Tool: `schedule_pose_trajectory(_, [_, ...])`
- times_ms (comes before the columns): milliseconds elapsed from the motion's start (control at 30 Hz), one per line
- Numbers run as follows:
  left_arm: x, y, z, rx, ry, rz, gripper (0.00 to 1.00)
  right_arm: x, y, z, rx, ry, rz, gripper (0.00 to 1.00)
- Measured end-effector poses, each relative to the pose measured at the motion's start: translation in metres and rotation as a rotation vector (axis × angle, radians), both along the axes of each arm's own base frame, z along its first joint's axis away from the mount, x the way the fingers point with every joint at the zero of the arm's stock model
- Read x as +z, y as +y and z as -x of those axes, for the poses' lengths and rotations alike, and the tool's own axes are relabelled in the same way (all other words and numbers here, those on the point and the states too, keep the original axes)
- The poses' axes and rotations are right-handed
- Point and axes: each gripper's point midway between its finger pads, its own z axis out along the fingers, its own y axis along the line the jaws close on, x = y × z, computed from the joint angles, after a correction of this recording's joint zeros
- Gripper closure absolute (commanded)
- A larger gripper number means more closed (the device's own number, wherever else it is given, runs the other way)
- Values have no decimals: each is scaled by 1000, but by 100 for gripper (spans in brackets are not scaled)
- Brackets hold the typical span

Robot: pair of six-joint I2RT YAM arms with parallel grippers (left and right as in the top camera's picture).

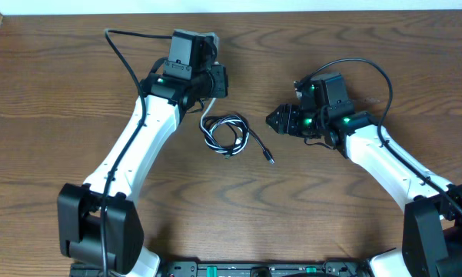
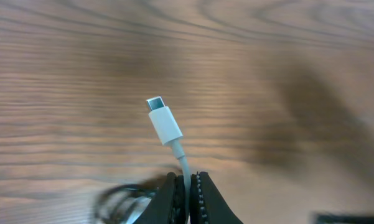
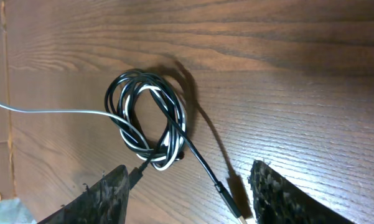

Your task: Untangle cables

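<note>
The black and white cables (image 1: 224, 132) lie wound together in a small coil on the wooden table between the arms. My left gripper (image 1: 209, 100) is just behind the coil, shut on the white cable (image 2: 184, 163) a little below its plug (image 2: 163, 121), which sticks up past the fingertips. My right gripper (image 1: 277, 121) hovers to the right of the coil (image 3: 150, 118), open, its fingers (image 3: 106, 199) spread either side of the black cable's loose tail and plug (image 3: 227, 193). A white strand (image 3: 50, 111) runs back out of the coil to my left gripper.
The wooden table (image 1: 61, 92) ends at a far edge (image 1: 292, 11) along the top. Thick black arm wires loop over the left arm (image 1: 123, 54) and the right arm (image 1: 377, 73). The black plug (image 1: 269, 158) lies toward the front of the coil.
</note>
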Motion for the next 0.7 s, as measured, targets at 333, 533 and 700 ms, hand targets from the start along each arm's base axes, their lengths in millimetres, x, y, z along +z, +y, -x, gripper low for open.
schedule_pose_trajectory(333, [-20, 24, 3, 55, 44, -137, 29, -6, -5, 4, 12, 4, 41, 38])
schedule_pose_trajectory(533, [-30, 10, 27, -19, 149, -74, 29, -9, -17, -2, -25, 1, 76, 37])
schedule_pose_trajectory(700, [-36, -17, 39, -92, 200, -5, 30, -14, -40, -7, -85, 29, 95, 38])
